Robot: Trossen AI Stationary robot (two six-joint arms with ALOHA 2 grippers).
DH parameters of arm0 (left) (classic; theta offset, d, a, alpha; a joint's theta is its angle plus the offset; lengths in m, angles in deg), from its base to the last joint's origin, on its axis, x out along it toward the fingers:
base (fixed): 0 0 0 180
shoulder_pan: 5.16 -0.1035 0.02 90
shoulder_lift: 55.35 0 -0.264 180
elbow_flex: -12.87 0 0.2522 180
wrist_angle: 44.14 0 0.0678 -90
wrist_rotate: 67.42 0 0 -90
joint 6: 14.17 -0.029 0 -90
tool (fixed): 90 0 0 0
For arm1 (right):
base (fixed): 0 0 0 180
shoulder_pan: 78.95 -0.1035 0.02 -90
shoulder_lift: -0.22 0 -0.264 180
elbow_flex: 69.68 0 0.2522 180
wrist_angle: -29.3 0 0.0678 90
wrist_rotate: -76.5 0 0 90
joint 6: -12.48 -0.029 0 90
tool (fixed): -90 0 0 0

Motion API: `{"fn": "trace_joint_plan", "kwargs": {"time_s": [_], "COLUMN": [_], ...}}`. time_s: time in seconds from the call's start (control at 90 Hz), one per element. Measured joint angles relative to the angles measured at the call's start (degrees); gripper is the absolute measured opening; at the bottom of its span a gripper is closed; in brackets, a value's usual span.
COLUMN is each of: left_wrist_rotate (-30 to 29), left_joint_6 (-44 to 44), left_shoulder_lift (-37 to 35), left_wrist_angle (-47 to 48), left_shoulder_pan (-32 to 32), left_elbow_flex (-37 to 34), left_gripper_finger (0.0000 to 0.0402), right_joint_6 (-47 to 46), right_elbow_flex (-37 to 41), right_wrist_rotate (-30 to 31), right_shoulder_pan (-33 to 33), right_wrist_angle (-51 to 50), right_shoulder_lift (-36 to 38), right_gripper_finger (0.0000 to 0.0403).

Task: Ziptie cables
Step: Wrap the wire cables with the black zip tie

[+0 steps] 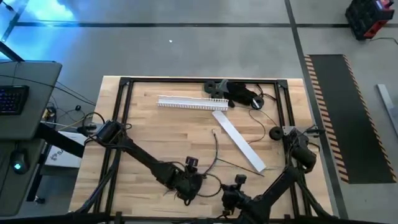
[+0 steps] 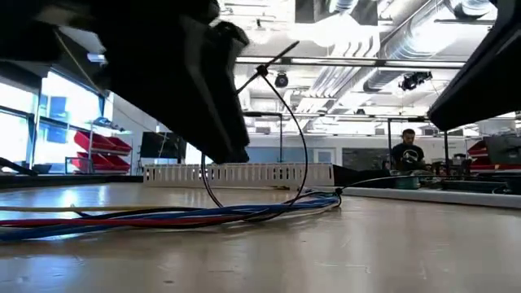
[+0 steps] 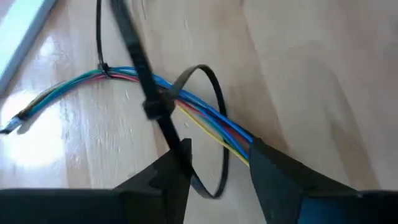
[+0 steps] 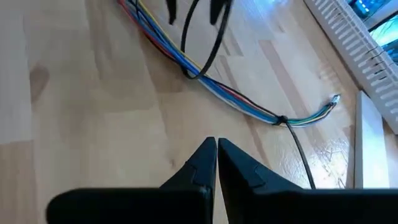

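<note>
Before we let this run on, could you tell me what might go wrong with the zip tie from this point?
1. The second zip tie is a wide loop round the cables; the left gripper seems to hold only its strap, which may slip free.
2. Pulling may drag the loose bundle, since the right gripper is shut above bare table, holding nothing.
3. The first tie's long tail could snag.

No readable text, labels, brand names, nos. or signs in any view. Paper sheet (image 1: 60,155) at the left edge of the surface (image 1: 155,134) has dark marks, too small to read. Monitor (image 2: 159,145) in the room behind shows nothing legible. Striped hazard edging on the floor mat (image 1: 318,93) is pattern only, no wording.
</note>
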Motion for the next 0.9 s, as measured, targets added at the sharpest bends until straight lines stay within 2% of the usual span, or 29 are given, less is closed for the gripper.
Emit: {"fn": "trace_joint_plan", "kwargs": {"time_s": [0.1,0.256,0.378,0.522,0.722,0.9], "left_wrist_rotate": [-3.75,-12.81,-14.15,-9.68,-6.11,-7.00], "left_joint_6": [1.24,3.07,4.14,3.89,2.40,1.81], "left_shoulder_lift": [-0.02,-2.36,-5.98,-10.53,-10.29,-10.19], "left_wrist_angle": [-0.35,-0.30,-6.43,-24.52,-54.37,-68.53], "left_shoulder_pan": [1.16,3.27,4.23,3.95,2.21,1.78], "left_elbow_flex": [-0.42,-2.75,-7.44,-16.73,-29.67,-35.06], "left_gripper_finger": [0.0134,0.0137,0.0146,0.0167,0.0211,0.0224], "right_joint_6": [0.00,0.02,0.01,0.93,0.99,1.91], "right_elbow_flex": [-0.02,-0.04,-0.07,-0.07,-0.07,-0.07], "right_wrist_rotate": [0.17,0.14,0.14,0.55,0.54,0.52], "right_shoulder_pan": [0.00,0.02,0.00,0.04,0.49,0.85], "right_wrist_angle": [0.16,0.29,0.30,0.80,0.95,1.32], "right_shoulder_lift": [0.00,0.01,0.02,0.02,0.02,0.04], "right_gripper_finger": [0.0001,0.0001,0.0001,0.0000,0.0000,0.0000]}}
